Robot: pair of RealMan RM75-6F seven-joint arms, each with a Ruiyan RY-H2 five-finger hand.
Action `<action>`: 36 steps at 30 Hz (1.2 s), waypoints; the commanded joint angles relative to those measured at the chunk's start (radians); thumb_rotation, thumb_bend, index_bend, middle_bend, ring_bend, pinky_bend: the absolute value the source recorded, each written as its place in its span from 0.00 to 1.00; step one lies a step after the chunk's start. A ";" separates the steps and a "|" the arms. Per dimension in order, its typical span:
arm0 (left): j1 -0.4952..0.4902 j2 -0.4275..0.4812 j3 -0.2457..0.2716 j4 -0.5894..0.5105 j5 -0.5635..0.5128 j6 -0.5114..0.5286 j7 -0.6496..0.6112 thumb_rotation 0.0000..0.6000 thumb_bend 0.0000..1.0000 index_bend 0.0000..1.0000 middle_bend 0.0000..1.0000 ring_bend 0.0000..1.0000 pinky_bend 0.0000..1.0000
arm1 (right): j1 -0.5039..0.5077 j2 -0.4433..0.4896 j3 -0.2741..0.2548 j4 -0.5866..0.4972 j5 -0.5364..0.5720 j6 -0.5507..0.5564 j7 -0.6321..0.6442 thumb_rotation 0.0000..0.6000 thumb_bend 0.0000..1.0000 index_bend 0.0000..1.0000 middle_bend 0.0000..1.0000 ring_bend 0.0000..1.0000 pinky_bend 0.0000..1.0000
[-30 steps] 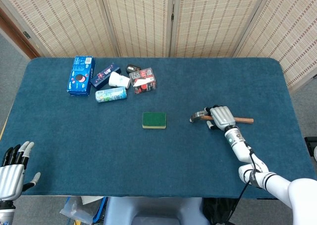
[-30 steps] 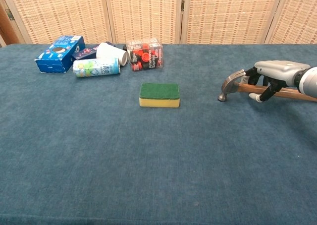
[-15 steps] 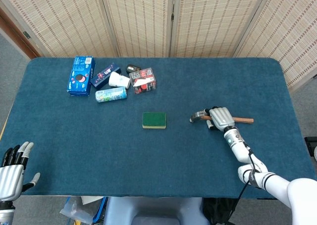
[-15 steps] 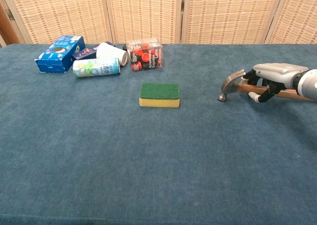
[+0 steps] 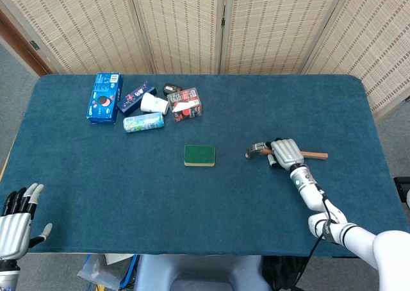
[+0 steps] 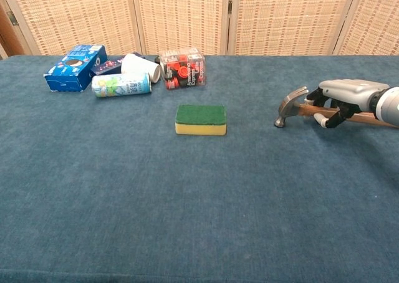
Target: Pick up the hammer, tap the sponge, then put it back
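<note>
The robot's right hand [image 6: 345,96] curls over the wooden handle of the hammer [image 6: 293,106] at the right side of the blue table [image 6: 187,202], fingers wrapped around the shaft just behind the metal head — whether the head rests on the cloth or is lifted just clear of it cannot be told from either view. The far end of the handle is cut off by the frame edge in the chest view; the head view shows it [image 5: 315,154] poking out past the hand [image 5: 286,153]. The green-topped sponge [image 6: 200,119] lies flat near the table's centre, well apart from the hammer. The left hand [image 5: 18,220] sits at the lower left edge in the head view, fingers spread and holding nothing, partly cut off. At the back left, a blue box [image 5: 104,97], a can [image 5: 143,122], a white cup [image 5: 154,103] and a red-filled pack [image 5: 186,104] huddle together — their labels too small to read.
</note>
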State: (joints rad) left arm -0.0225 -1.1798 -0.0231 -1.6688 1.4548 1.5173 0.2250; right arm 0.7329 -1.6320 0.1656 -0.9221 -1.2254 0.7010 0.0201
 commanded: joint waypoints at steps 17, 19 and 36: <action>0.006 0.000 -0.001 0.007 -0.006 0.004 -0.011 1.00 0.26 0.00 0.00 0.00 0.00 | -0.025 0.016 -0.003 -0.021 -0.048 0.078 0.066 1.00 0.71 0.57 0.68 0.48 0.38; 0.007 0.002 -0.001 0.007 -0.006 0.006 -0.013 1.00 0.26 0.00 0.00 0.00 0.00 | -0.031 0.024 -0.002 -0.031 -0.056 0.097 0.076 1.00 0.71 0.58 0.70 0.51 0.41; 0.012 0.014 0.001 0.003 0.006 0.015 -0.019 1.00 0.26 0.00 0.00 0.00 0.00 | -0.043 0.091 0.026 -0.189 -0.094 0.212 0.067 1.00 0.72 0.64 0.80 0.69 0.72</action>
State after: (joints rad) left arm -0.0104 -1.1662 -0.0223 -1.6660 1.4606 1.5327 0.2056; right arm 0.6839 -1.5482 0.1848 -1.0929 -1.3165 0.9087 0.0918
